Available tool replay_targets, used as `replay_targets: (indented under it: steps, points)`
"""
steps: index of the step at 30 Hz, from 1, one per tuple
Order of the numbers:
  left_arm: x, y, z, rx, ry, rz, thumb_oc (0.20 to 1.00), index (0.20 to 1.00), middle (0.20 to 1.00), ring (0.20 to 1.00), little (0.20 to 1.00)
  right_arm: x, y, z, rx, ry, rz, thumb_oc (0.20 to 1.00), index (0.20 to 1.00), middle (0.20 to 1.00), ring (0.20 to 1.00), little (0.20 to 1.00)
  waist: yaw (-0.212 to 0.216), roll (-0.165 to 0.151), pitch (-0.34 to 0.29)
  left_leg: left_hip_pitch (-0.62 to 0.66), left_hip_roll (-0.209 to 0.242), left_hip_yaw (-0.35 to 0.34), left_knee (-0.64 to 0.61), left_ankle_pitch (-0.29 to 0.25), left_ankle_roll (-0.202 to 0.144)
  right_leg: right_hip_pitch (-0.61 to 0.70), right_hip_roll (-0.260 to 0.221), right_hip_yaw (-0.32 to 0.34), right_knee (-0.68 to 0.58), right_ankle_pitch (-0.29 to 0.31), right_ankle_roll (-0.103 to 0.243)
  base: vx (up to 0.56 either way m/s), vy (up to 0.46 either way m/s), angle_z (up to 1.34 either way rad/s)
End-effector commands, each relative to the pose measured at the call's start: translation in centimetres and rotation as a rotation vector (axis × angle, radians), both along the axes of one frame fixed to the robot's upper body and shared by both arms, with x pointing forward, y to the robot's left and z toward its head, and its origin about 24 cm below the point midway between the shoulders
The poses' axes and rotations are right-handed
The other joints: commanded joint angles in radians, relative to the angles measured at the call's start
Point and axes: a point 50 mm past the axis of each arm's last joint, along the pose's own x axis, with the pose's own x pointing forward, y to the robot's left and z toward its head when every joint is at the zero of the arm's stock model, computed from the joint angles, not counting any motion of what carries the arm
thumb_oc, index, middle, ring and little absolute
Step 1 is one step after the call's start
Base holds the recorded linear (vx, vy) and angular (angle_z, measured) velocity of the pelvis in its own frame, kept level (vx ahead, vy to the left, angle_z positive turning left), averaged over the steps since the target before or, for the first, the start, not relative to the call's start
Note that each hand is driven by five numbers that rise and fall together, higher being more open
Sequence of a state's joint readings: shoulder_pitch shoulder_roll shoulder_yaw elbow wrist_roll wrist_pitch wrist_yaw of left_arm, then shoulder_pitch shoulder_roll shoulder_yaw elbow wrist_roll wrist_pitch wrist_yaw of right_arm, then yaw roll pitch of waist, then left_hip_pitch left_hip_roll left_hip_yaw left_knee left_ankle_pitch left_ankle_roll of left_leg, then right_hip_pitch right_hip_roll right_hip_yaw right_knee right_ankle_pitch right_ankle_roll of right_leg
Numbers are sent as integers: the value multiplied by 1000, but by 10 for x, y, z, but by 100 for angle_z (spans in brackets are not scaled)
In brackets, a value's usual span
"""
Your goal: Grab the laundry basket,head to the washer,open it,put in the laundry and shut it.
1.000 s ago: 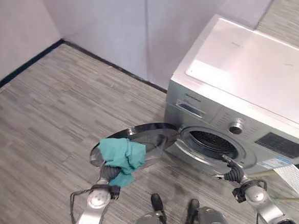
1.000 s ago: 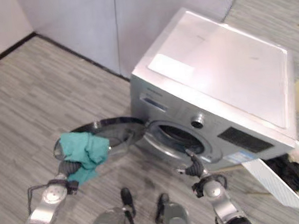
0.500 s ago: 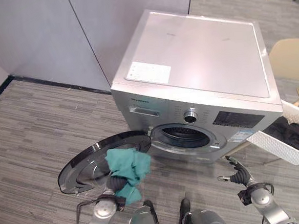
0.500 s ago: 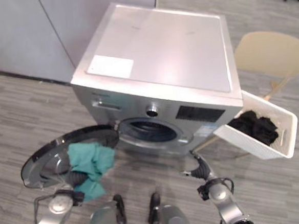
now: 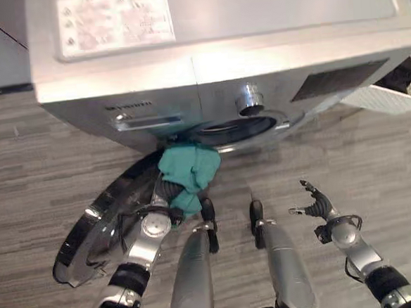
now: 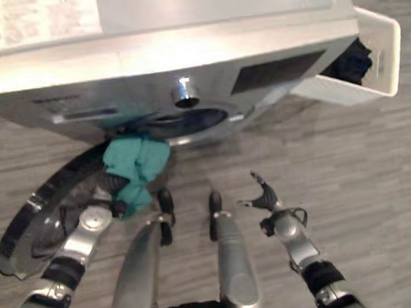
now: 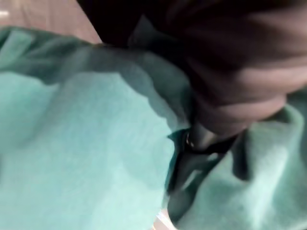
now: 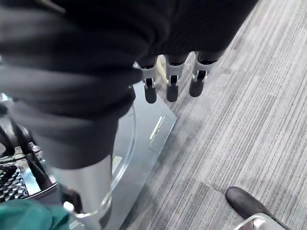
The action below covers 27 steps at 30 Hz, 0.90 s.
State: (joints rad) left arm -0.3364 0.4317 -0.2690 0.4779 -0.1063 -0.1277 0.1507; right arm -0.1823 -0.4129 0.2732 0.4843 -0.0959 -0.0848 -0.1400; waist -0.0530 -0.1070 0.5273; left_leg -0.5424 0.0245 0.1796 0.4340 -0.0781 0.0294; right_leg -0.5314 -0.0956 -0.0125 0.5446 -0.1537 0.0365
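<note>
My left hand [image 5: 167,192] is up at the front of the washer [image 5: 206,62], and it has a teal cloth [image 5: 188,171] bunched up in it. From my left wrist camera the cloth [image 7: 81,158] wraps around the hand so much that I mostly see fabric, with the dark cover above it and a bit of finger pinched into the folds. So that hand is clamped on the cloth, no question.

The cloth sits right at the lower left edge of the round drum opening [image 5: 233,131], touching the rim or just in front of it; I can't tell if any of it is inside. The washer's door [image 5: 101,225] is swung wide open, hanging low over the wood-look floor [image 5: 375,156] on my left, with my left arm reaching across above it.

My right hand [image 5: 315,204] hangs over the floor in front of the washer, well apart from it, holding nothing, with the fingers spread and relaxed. In the right wrist view the fingers [image 8: 168,86] point at a slant down toward the floor, and the glass door [image 8: 139,143] shows past them.

The white laundry basket [image 6: 367,51] is tucked against the washer's right side, with dark clothes [image 6: 351,63] in it.
</note>
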Motion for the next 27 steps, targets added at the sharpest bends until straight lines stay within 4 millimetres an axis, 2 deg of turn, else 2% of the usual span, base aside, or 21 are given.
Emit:
replay_targets:
  steps: [1, 3, 4, 5, 6, 9, 10, 11, 13, 16, 18, 20, 21, 22, 23, 25, 27]
  points:
    - [-1, 1, 14, -72, -111, 41, 200, 200, 200, 200, 200, -3, -6, 10, 66, -85, -63, 1000, 1000, 1000, 1000, 1000, -7, 18, -91, -74, 88, -16, 245, -154, -15, -84, 31, -16, 20, 11, 26, -44, -40, -7]
    - [10, -6, 34, -86, -182, 30, 200, 200, 200, 200, 200, 3, -5, 19, 84, -134, -72, 1000, 1000, 1000, 1000, 1000, -18, 27, -81, -157, 104, -20, 331, -175, -8, -161, 35, -14, 89, -14, 15, -53, -64, -15]
    - [22, -11, 56, -99, -258, 29, 200, 200, 200, 200, 200, 10, -3, 31, 99, -188, -73, 1000, 1000, 1000, 1000, 1000, -30, 41, -78, -253, 115, -30, 414, -194, -2, -253, 43, -10, 168, -40, 4, -47, -72, -19]
    - [22, -11, 57, -99, -260, 29, 200, 200, 200, 200, 200, 10, -3, 31, 99, -190, -74, 1000, 1000, 1000, 1000, 1000, -30, 42, -81, -261, 117, -31, 420, -196, -2, -261, 44, -11, 173, -42, 4, -20, -74, -16]
    - [29, -13, 69, -101, -298, 29, 200, 200, 200, 200, 200, 12, -2, 35, 103, -209, -73, 1000, 1000, 1000, 1000, 1000, -36, 48, -83, -300, 123, -33, 455, -209, 1, -304, 46, -7, 212, -57, -1, 7, -43, -10]
    - [48, -18, 111, -99, -418, 45, 200, 200, 200, 200, 200, 17, 1, 45, 116, -261, -63, 1000, 1000, 1000, 1000, 1000, -59, 59, -79, -392, 143, -60, 542, -242, 16, -411, 55, -8, 316, -96, -9, 5, -76, -14]
    - [61, -18, 149, -68, -517, 67, 200, 200, 200, 200, 200, 20, 4, 51, 124, -290, -46, 1000, 1000, 1000, 1000, 1000, -73, 69, -78, -452, 156, -76, 601, -265, 25, -477, 63, -6, 377, -125, -17, 23, -77, -5]
    - [61, -19, 150, -68, -519, 66, 200, 200, 200, 200, 200, 21, 3, 52, 125, -292, -47, 1000, 1000, 1000, 1000, 1000, -73, 70, -79, -458, 156, -78, 606, -267, 25, -482, 64, -7, 381, -127, -18, 39, -70, -3]
    - [70, -18, 181, -51, -594, 92, 200, 200, 200, 200, 200, 23, 6, 55, 130, -305, -28, 1000, 1000, 1000, 1000, 1000, -84, 76, -78, -503, 166, -96, 655, -286, 33, -529, 69, -6, 430, -148, -25, 30, -66, -2]
    - [73, -9, 240, 27, -744, 159, 200, 200, 200, 200, 200, 26, 7, 58, 129, -323, -10, 1000, 1000, 1000, 1000, 1000, -101, 84, -72, -577, 178, -124, 721, -305, 42, -594, 79, -11, 485, -168, -31, 25, -80, -7]
    - [70, 22, 301, 192, -864, 328, 200, 200, 200, 200, 200, 28, 7, 66, 145, -355, 14, 1000, 1000, 1000, 1000, 1000, -114, 91, -73, -683, 199, -167, 820, -333, 50, -681, 98, -27, 552, -182, -30, 45, -116, -18]
    - [66, 32, 320, 248, -895, 380, 200, 200, 200, 200, 200, 27, 6, 66, 151, -357, 25, 1000, 1000, 1000, 1000, 1000, -119, 95, -73, -718, 202, -178, 852, -339, 48, -715, 102, -35, 583, -188, -32, 24, -62, -15]
    - [66, 32, 320, 248, -895, 380, 200, 200, 200, 200, 200, 27, 6, 66, 151, -357, 25, 1000, 1000, 1000, 1000, 1000, -119, 95, -73, -718, 202, -178, 852, -339, 48, -715, 102, -35, 583, -188, -32, 24, -51, -2]
    - [68, 40, 330, 291, -852, 408, 1000, 1000, 1000, 1000, 1000, 27, 2, 69, 151, -364, 28, 1000, 1000, 1000, 1000, 1000, -123, 99, -75, -749, 202, -187, 879, -346, 46, -746, 102, -44, 608, -195, -34, 17, -44, 4]
    - [70, 47, 333, 320, -805, 427, 1000, 1000, 1000, 1000, 1000, 28, 0, 70, 151, -360, 26, 1000, 1000, 1000, 1000, 1000, -126, 103, -74, -761, 201, -189, 888, -345, 46, -755, 100, -46, 617, -198, -37, 21, -55, 5]
    - [70, 46, 345, 376, -783, 409, 1000, 1000, 1000, 1000, 1000, 29, -2, 73, 143, -357, 29, 1000, 1000, 1000, 1000, 1000, -124, 105, -76, -780, 198, -193, 898, -344, 42, -771, 93, -54, 626, -200, -38, 7, -42, 7]
    - [73, 44, 340, 427, -754, 384, 1000, 1000, 1000, 1000, 1000, 28, -4, 72, 131, -348, 35, 1000, 1000, 1000, 1000, 1000, -118, 108, -82, -794, 194, -199, 911, -344, 40, -785, 93, -61, 641, -202, -40, 17, -49, 9]
